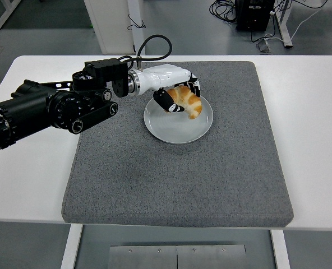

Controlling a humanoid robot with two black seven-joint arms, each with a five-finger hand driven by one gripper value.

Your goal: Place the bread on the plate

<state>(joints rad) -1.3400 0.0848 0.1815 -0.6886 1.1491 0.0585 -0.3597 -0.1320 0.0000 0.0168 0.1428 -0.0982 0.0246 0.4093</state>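
A golden croissant (187,102) is held in my left hand (176,95), whose white and black fingers are curled round it. The hand and bread hang over the upper middle of the pale grey round plate (177,129), which lies on the dark grey mat (177,168). Whether the croissant touches the plate cannot be told. My black left arm (59,109) reaches in from the left edge. The right arm does not show.
The mat covers the middle of the white table (312,123). Beyond the table's far edge are a table leg and cables (233,8) on the floor.
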